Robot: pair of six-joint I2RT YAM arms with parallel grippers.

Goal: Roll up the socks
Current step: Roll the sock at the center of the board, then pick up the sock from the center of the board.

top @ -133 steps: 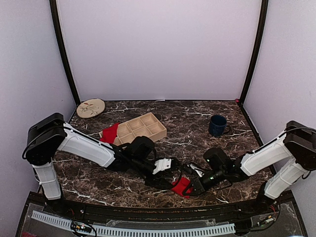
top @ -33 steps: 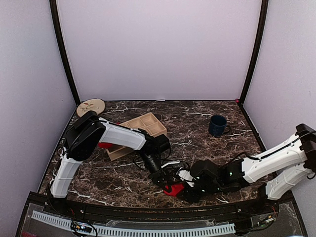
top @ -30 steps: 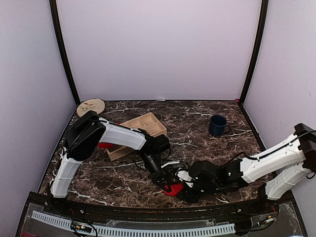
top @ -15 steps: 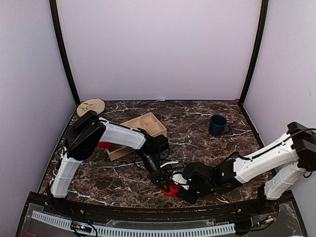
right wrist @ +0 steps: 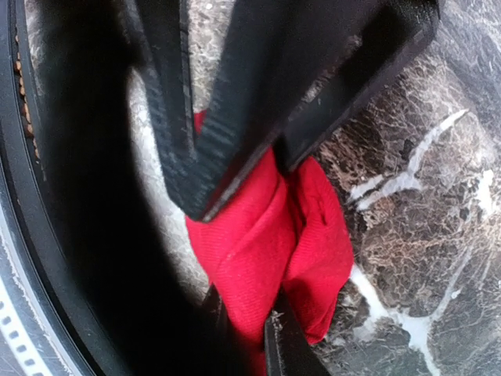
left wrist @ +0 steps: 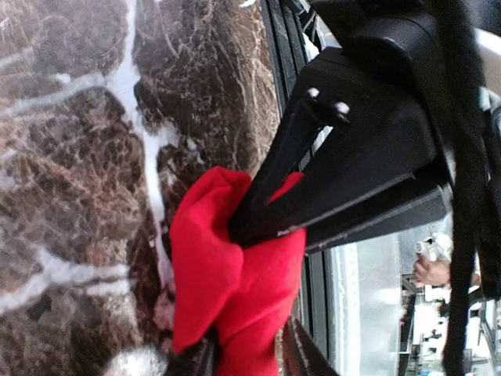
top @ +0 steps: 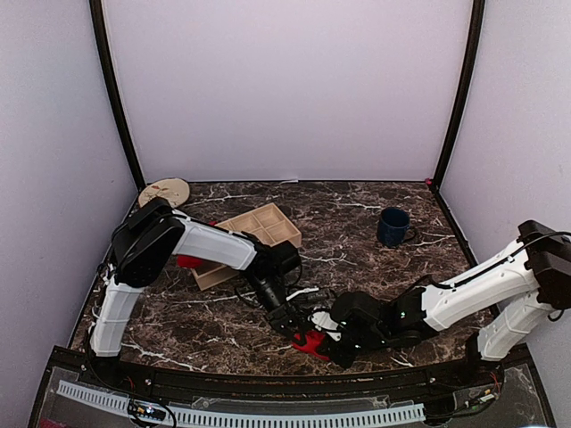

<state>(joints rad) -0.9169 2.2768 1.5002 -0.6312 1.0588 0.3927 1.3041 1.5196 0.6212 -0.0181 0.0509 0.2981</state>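
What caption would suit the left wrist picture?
Left gripper and right gripper both pinch a red sock over marble table.

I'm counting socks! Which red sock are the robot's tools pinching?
The front red sock, bunched up between the left tool and the right tool. The other red sock lies farther back beside the wooden tray, away from both tools.

We see a dark brown marble table (top: pixel 357 207) veined in white, closed in by pale lilac walls (top: pixel 285 89) with black posts (top: pixel 112 94) at the back corners. A wooden compartment tray (top: pixel 284 239) lies left of centre, set at an angle. A navy mug (top: pixel 392 226) stands upright well to its right (handle facing right). A round tan plate (top: pixel 164 193) rests in the back-left corner, apart from the tray.
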